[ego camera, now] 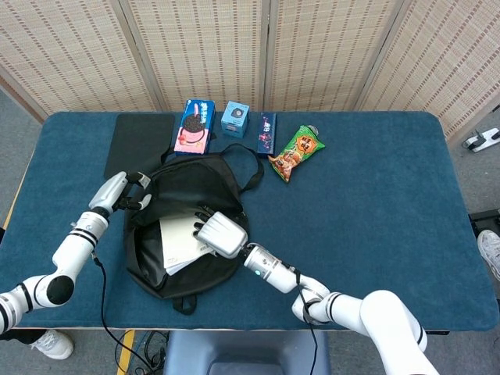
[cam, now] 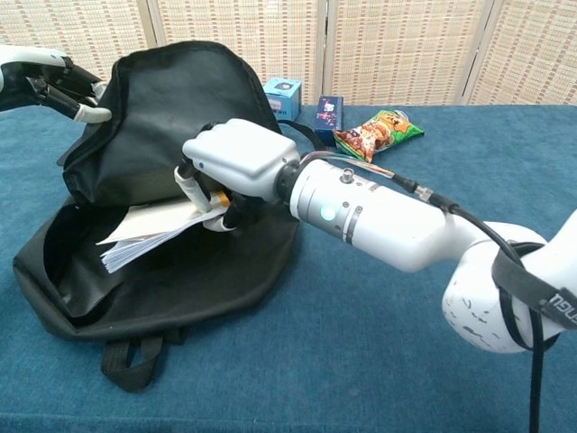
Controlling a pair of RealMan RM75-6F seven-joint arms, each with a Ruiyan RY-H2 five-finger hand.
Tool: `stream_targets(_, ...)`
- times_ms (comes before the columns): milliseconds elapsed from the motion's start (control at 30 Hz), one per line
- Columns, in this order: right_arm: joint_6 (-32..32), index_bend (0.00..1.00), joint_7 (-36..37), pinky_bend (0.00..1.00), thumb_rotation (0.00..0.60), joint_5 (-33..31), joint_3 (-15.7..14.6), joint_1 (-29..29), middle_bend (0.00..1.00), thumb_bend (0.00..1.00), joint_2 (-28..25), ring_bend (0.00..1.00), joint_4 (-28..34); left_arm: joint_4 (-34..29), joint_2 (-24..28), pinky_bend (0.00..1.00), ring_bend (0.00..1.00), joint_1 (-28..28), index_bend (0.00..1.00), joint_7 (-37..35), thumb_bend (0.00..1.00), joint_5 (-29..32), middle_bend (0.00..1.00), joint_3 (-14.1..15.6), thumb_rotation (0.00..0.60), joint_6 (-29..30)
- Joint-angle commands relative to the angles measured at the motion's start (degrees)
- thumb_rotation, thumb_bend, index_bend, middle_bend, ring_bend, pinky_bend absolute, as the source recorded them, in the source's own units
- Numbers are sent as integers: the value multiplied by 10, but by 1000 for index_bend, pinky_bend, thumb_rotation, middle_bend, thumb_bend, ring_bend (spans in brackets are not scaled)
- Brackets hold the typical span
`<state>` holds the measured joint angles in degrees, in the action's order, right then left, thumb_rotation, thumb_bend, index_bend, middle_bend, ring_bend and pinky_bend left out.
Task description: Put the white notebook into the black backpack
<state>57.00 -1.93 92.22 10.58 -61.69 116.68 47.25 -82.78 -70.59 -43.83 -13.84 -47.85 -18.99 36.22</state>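
White notebook [ego camera: 178,243] is partway inside the black backpack [ego camera: 185,191], lying in the open mouth w/ its page edges fanned toward the robot's left, far corner inside the bag's rim in chest view [cam: 144,236]. Right hand [ego camera: 220,233] grips the notebook's right edge, fingers [cam: 191,188] curled under it, thumb side on top; forearm runs back across the desk [ego camera: 375,195] toward the robot. Left hand [ego camera: 117,192] is at the bag's left upper edge, pinching the fabric of the flap and holding it up so the opening stays wide; chest view shows the flap standing tall behind the notebook. Backpack sits on the left half of the desk, straps trailing behind and a loop at the front edge. Behind it, in a row: cookie box [ego camera: 195,126], small blue box [ego camera: 234,119], slim dark blue pack [ego camera: 267,133], green snack bag [ego camera: 297,152], all apart from the bag. Dark mat [ego camera: 137,141] under the bag's back-left corner.
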Motion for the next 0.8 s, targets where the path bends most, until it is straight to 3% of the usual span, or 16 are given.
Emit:
stream_targets(33, -3, 613, -14, 112, 600, -7, 4, -5, 487, 301, 10, 249, -9, -1, 2, 169, 299, -1, 737, -1, 473, 1, 332, 0, 600, -2)
stream_targets(300, 8, 308, -45, 80, 600, -25, 16, -8, 416, 15, 39, 209, -31, -1, 5, 169, 299, -1, 735, -5, 472, 3, 332, 3, 600, -2)
stream_targets(700, 5, 12, -76, 55, 600, -46, 24, -7, 279, 0, 58, 123, -41, -6, 13, 169, 299, 3, 727, -14, 472, 0, 329, 4, 600, 0)
stream_targets(800, -8, 0, -90, 47, 600, -57, 26, -7, 240, 0, 62, 99, -43, -8, 15, 169, 299, 4, 724, -16, 471, -3, 329, 4, 600, 0)
